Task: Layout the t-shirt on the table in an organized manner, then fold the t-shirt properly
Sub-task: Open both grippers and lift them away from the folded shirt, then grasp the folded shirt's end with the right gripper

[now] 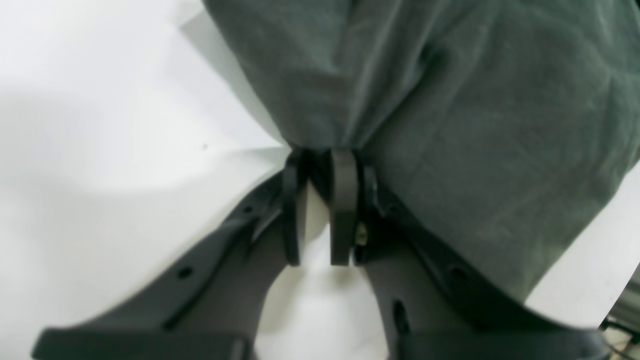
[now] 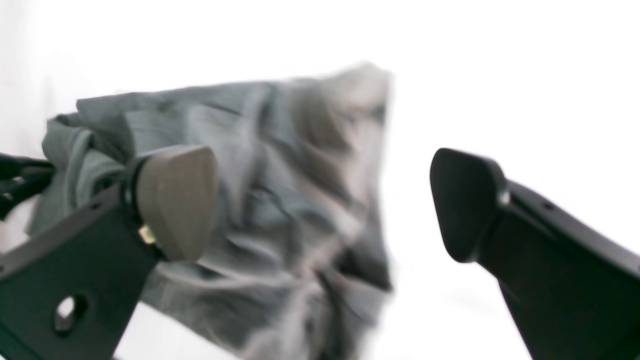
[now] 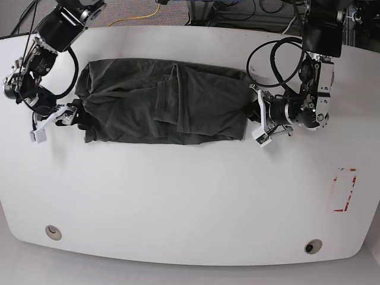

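t-shirt (image 3: 163,101): dark grey-green cloth, spread lengthwise across the far half of the bench, closer to the far edge than the near one; wrinkled, with a folded flap lying over its middle.
bench (image 3: 190,196): glossy white top with curved edges; its near half is bare surface.
left hand (image 1: 320,165): at the t-shirt's end toward the red-tape side of the bench; the two pads are drawn close together and pinch a bunched bit of the cloth's edge, which fans out from the fingertips in the left wrist view.
right hand (image 2: 325,205): at the opposite end of the t-shirt, just off its edge; its pads stand wide apart with nothing between them, the cloth lying beyond them, blurred.
right hand's pads (image 2: 175,200): one tan-faced, one dark, both clear of the fabric as far as the right wrist view shows.
red tape rectangle (image 3: 344,190): near the bench's edge on the left hand's side, well apart from the t-shirt.
grommet holes (image 3: 53,231): two, close to the near edge, one toward each near corner.
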`<action>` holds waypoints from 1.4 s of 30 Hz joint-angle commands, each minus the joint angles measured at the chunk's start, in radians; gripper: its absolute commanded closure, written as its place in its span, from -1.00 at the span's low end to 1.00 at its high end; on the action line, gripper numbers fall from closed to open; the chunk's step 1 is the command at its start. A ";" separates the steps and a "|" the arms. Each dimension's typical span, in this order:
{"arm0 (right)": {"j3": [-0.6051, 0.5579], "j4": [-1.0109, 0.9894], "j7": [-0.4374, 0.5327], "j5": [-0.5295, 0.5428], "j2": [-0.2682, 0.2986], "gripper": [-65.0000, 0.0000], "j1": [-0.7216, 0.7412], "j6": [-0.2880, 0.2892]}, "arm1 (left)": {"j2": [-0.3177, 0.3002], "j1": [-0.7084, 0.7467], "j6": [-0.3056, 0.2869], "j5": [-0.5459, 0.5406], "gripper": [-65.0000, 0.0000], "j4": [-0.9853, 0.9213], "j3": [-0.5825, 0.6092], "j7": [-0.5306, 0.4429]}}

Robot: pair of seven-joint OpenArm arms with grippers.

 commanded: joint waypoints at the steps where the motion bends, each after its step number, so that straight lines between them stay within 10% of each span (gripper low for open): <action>1: 0.007 -0.051 0.018 0.069 0.055 -1.00 0.015 0.003 | -0.037 0.017 0.014 0.112 0.80 -0.013 -0.002 0.120; 14: 0.004 -0.126 0.021 0.100 0.089 -1.00 -0.008 0.003 | -0.064 0.019 0.014 0.111 0.80 -0.011 -0.017 0.123; 42: -0.182 -0.118 0.021 0.098 -0.115 -1.00 -0.076 0.003 | -0.064 0.019 0.014 0.111 0.80 -0.009 -0.117 0.171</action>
